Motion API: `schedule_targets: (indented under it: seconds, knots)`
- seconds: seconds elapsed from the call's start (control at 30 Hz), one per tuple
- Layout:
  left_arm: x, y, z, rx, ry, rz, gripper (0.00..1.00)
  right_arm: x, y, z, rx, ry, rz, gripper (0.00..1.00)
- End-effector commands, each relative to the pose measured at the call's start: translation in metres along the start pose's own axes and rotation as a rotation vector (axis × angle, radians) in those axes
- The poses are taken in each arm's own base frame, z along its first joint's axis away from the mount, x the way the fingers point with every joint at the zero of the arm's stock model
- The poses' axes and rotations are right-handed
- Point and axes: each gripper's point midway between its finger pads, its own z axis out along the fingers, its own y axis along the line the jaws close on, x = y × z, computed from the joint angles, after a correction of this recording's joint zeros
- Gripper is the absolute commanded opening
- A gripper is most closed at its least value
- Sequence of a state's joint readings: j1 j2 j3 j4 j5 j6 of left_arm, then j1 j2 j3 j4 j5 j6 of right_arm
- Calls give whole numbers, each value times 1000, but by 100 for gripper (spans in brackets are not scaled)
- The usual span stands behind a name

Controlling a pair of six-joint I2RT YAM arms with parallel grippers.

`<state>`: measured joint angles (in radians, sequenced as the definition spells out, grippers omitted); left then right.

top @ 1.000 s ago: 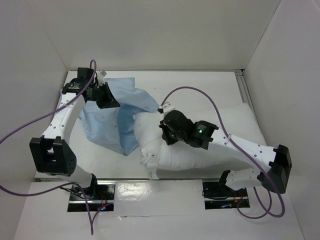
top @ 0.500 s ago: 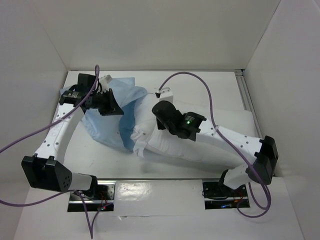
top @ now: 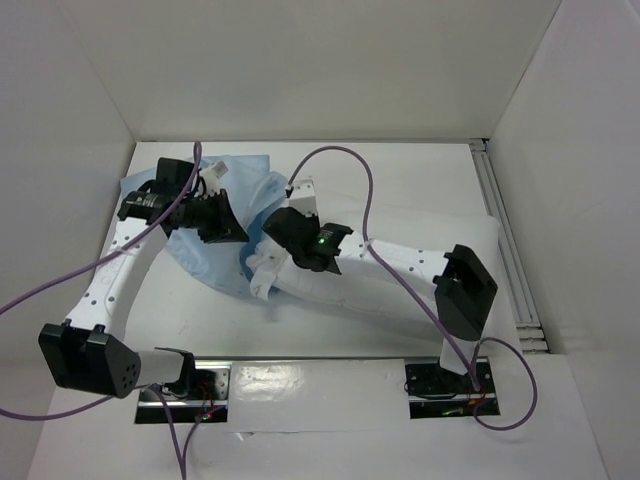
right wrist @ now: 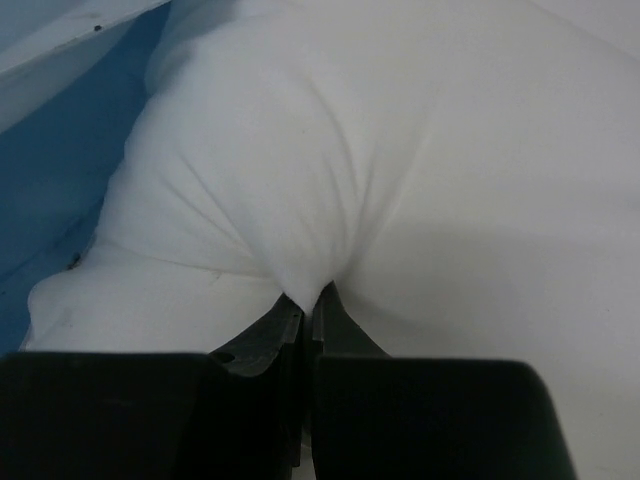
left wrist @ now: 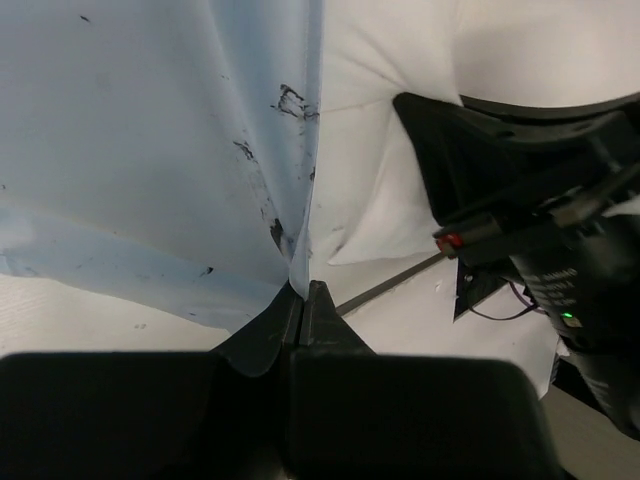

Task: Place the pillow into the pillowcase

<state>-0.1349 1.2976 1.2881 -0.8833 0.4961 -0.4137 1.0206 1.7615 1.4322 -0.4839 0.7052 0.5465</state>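
The light blue pillowcase (top: 205,258) lies wrinkled at the left of the table. My left gripper (top: 224,222) is shut on its edge; in the left wrist view the blue pillowcase (left wrist: 150,150) cloth runs straight into the closed left gripper (left wrist: 303,291). The plump white pillow (top: 400,285) stretches from the right side to the pillowcase's mouth. My right gripper (top: 268,240) is shut on its left end. In the right wrist view the pillow (right wrist: 380,150) bunches into the right gripper (right wrist: 312,300), with the pillowcase (right wrist: 60,150) just left of it.
White walls close in the table (top: 400,180) at the back and on both sides. A metal rail (top: 497,200) runs along the right edge. Purple cables loop over both arms. The right arm (left wrist: 540,210) shows close by in the left wrist view.
My right arm has stretched out to the left, dragging the pillow's left end up to the pillowcase. My left gripper has kept its hold and shifted slightly right.
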Motion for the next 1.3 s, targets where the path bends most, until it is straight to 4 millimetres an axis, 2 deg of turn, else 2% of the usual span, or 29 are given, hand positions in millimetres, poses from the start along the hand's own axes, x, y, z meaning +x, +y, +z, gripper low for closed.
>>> schedule_targets:
  seconds: [0.0, 0.03, 0.1, 0.13, 0.17, 0.2, 0.23, 0.27, 0.37, 0.47, 0.5, 0.57, 0.6, 0.63, 0.67, 0.7, 0.73, 0.77, 0.8, 0.87, 0.9, 0.97, 1.0, 1.03, 1.1, 1.13, 1.17, 1.23, 1.27]
  knots:
    - [10, -19, -20, 63, 8, 41, 0, -18, -10, 16, 125, -95, 91, 0]
    - [8, -22, -24, 68, -7, 60, 0, -9, -10, 23, 159, -84, 105, 0]
    - [10, -30, -30, 95, -12, 55, 0, -20, -12, 19, 223, -96, 103, 0]
    - [10, -32, -33, 99, -22, 62, 0, -14, -12, 27, 260, -86, 80, 0]
    - [13, -36, -33, 116, -11, 59, 0, -30, -4, 21, 265, -118, 125, 0]
    - [13, -36, -33, 116, -11, 59, 0, -29, -10, 20, 308, -116, 101, 0]
    - [15, -40, -33, 129, -1, 67, 0, -28, -9, 24, 325, -114, 99, 0]
    - [18, -40, -34, 129, -2, 58, 0, -40, -7, 20, 323, -138, 143, 0]
    - [20, -38, -32, 126, 6, 53, 0, -49, 2, 17, 284, -172, 163, 0]
    - [22, -40, -31, 130, 12, 59, 0, -54, 15, 18, 205, -182, 192, 0]
    - [18, -41, -33, 122, -1, 56, 0, -40, 29, 27, 138, -152, 203, 0]
    - [18, -42, -33, 122, 0, 33, 0, -40, 44, 23, 31, -140, 226, 0]
    - [16, -42, -31, 123, -2, 25, 0, -23, 46, 24, -17, -109, 190, 0]
    - [14, -43, -30, 126, -8, 17, 0, -28, 68, 18, -149, -104, 234, 0]
    - [11, -38, -28, 109, -8, 4, 0, -39, 67, 3, -198, -120, 263, 11]
    - [11, -36, -24, 104, 3, -13, 0, -27, 61, 0, -206, -101, 261, 26]
    - [10, -34, -24, 93, -2, -13, 0, -27, 57, -6, -216, -99, 264, 40]
    - [8, -35, -24, 96, -9, -8, 0, -26, 46, -12, -197, -101, 275, 51]
    - [8, -32, -19, 93, -2, -13, 0, -32, 31, -27, -191, -116, 296, 70]
    - [6, -30, -20, 89, -7, -19, 0, -34, 3, -43, -134, -123, 281, 83]
    - [5, -30, -16, 96, 0, -22, 0, -46, -14, -62, -131, -149, 308, 91]
    - [5, -30, -14, 103, 13, -40, 0, -43, -52, -79, -28, -142, 287, 96]
    - [3, -31, -14, 107, 2, -32, 0, -47, -70, -94, -5, -153, 313, 97]
    - [1, -31, -11, 107, 4, -45, 0, -32, -103, -96, 98, -100, 302, 97]
    - [-1, -33, -6, 113, 6, -45, 0, -23, -147, -104, 216, -79, 359, 99]
    - [-2, -37, -7, 119, 5, -34, 0, -16, -179, -102, 316, -59, 387, 99]
    - [-2, -36, -5, 116, 13, -50, 0, 0, -201, -108, 386, -9, 353, 99]
    - [-1, -38, 1, 106, 18, -40, 0, 17, -226, -111, 428, 22, 338, 99]
    - [-3, -39, 2, 106, 18, -40, 0, 23, -235, -106, 431, 46, 365, 99]
